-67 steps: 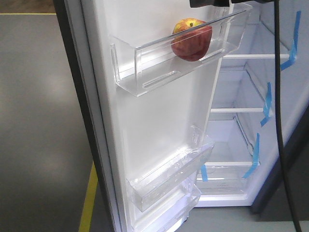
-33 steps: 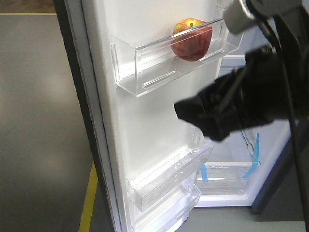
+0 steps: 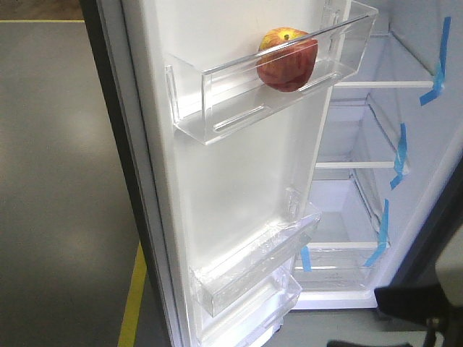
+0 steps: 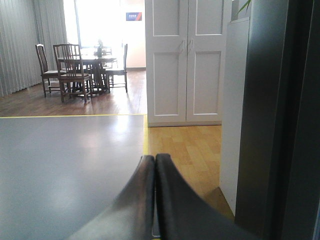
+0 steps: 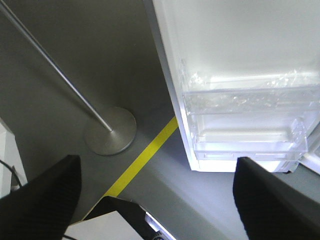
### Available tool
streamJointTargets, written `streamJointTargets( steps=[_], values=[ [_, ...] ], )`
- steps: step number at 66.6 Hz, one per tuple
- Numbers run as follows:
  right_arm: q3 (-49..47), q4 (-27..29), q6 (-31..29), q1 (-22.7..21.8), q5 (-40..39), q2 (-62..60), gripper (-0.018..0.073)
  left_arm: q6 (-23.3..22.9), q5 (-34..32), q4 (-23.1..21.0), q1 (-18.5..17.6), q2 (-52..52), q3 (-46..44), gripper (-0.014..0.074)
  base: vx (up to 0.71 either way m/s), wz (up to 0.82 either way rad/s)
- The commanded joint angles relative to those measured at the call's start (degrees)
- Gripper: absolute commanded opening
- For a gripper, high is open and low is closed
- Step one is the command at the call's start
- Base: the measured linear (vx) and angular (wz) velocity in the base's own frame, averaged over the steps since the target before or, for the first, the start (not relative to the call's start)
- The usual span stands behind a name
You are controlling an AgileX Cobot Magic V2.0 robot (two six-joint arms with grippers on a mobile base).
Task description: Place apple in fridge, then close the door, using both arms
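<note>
Arm that crossed front view half second ago now gone from middle; only dark arm part [image 3: 423,311] shows, lower right corner. Apple [image 3: 287,59] unmoved, sitting in upper clear bin [image 3: 217,108] of open door [image 3: 239,195] of fridge [image 3: 354,195], free of any grip. Placing looks done; closing remains.

Right gripper [image 5: 156,185]: spread wide, empty, pointing down at lower door bins [image 5: 245,120] and yellow floor line [image 5: 145,160].

Left gripper [image 4: 155,162]: fingers pressed together, nothing between, held level beside dark grey panel [image 4: 270,125] at right, likely door's outer face.
</note>
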Motion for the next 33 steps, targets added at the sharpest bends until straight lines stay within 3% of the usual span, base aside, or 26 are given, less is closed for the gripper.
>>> streamJointTargets(
  steps=[1,14,33],
  values=[
    [2.64,1.89,0.18,0.08,-3.24,-3.62,0.0589,-0.22,-4.41,-0.5,-0.03,-0.75,-0.98,-0.0006,0.0,0.0],
    [8.83,2.8,1.05,0.08,-0.05,-9.31,0.0589,-0.22,-4.41,-0.5,-0.03,-0.75,-0.98,-0.0006,0.0,0.0],
    [9.52,4.01,1.05,0.08,0.74,-11.97,0.0588,-0.22,-4.41,-0.5,-0.03,-0.75,-0.98,-0.0006,0.0,0.0]
  ],
)
